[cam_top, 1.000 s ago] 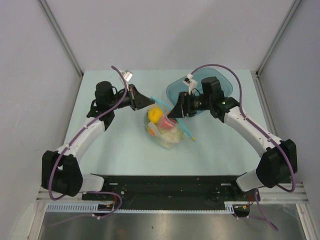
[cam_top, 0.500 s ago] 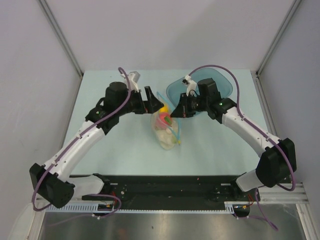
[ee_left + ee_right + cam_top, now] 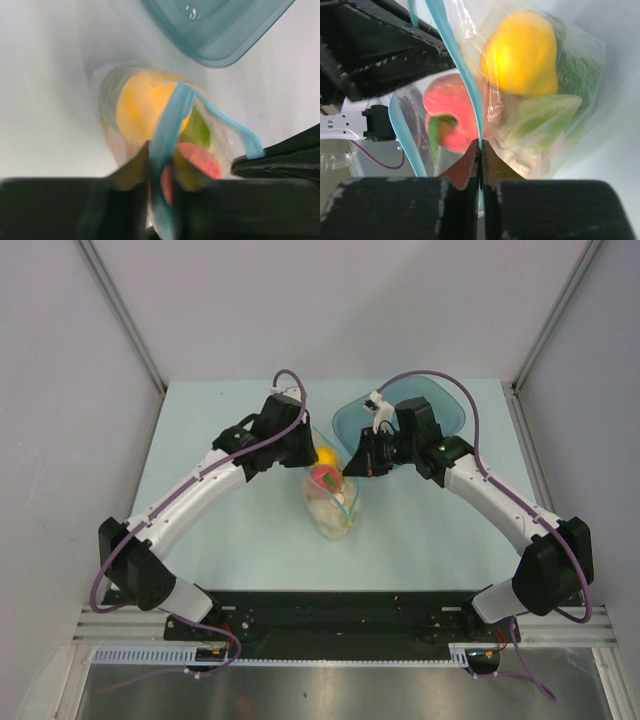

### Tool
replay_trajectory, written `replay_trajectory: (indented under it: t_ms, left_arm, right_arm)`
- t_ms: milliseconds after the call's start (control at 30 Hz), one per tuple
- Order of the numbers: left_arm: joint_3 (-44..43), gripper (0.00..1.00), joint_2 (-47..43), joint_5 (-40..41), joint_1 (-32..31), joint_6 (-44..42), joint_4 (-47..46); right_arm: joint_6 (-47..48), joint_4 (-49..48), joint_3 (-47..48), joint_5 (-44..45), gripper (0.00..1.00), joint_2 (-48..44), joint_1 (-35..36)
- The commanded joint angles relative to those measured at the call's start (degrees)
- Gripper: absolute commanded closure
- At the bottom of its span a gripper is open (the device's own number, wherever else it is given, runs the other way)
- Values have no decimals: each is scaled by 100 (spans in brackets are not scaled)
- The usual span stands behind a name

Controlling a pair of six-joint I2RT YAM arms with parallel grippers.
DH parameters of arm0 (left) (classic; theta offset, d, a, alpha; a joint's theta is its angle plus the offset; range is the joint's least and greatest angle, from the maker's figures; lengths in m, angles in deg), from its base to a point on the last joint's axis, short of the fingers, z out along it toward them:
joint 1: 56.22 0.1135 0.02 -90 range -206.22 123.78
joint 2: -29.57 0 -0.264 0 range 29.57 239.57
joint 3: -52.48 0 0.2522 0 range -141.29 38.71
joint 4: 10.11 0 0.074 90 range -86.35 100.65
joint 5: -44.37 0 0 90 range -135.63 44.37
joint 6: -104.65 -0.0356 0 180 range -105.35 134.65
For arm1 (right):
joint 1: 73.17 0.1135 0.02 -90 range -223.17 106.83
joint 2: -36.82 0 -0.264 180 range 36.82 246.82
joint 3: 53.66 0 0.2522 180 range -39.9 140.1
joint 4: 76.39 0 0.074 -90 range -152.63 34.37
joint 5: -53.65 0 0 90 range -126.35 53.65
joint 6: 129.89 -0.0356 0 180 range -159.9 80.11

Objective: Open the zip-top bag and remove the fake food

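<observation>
My right claw (image 3: 479, 149) clamping the blue strip (image 3: 450, 47) of the zip-top bag (image 3: 334, 510), left claw (image 3: 161, 165) straddling the strip on the opposite side of the mouth, grip I cannot tell

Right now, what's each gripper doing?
Left gripper: around the blue strip of the zip-top bag; grip cannot be told.
Right gripper: closed on the strip on the opposite side of the mouth.
</observation>
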Motion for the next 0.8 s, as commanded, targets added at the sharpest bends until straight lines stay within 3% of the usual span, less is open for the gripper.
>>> replay_trajectory:
  t_ms: [0,33,133,267,467,533,700,767]
  left_arm:
    - [-263,98,-139,86,-25,-82,442]
    - [-219,100,-210,-133,-16,-257,364]
    - [106,100,-649,-1319,-25,-365,-452]
    - [572,100,-1098,-1682,-43,268,-1113]
    - [-138,100,-967,-1076,-43,752,228]
    - [-280,100,-827,-1040,-43,805,432]
    - [71,100,-545,-1163,-51,779,-41]
    - [106,100,-423,-1172,-51,700,-164]
  right_arm:
    - [239,285,252,374,89,-262,-7]
    - [300,364,252,490,74,-297,-85]
    - [423,567,252,640,53,-324,-226]
    - [494,725,261,623,44,-324,-288]
    - [432,874,261,561,43,-245,-297]
    - [476,1014,261,561,35,-262,-297]
    - [476,1322,261,737,8,-552,-429]
    - [502,1437,313,842,2,-780,-420]
